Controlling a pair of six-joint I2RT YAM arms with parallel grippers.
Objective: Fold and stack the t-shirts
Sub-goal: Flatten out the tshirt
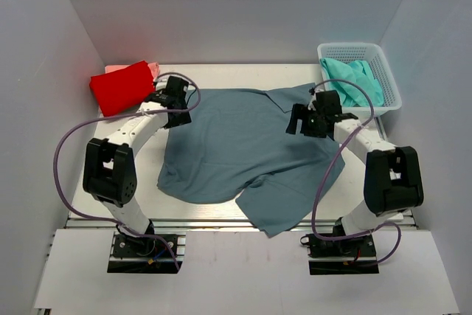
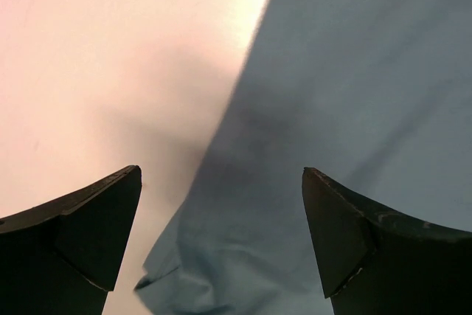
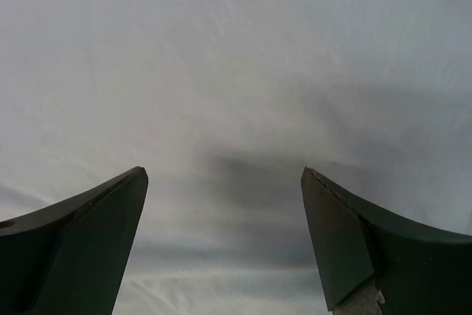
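The dusty blue-grey t-shirt (image 1: 243, 149) lies spread on the table, collar at the right, one sleeve hanging over the front edge. My left gripper (image 1: 177, 97) is open over its back left edge; the left wrist view shows the shirt's edge (image 2: 354, 94) and a rumpled corner between the open fingers (image 2: 96, 226). My right gripper (image 1: 306, 119) is open just above the shirt's back right part; its wrist view shows only grey cloth (image 3: 236, 71). A folded red shirt (image 1: 122, 86) lies on a pink one (image 1: 151, 68) at the back left. A teal shirt (image 1: 354, 79) lies in the basket.
The white mesh basket (image 1: 391, 79) stands at the back right corner. White walls enclose the table on three sides. The arm cables loop out beside each arm.
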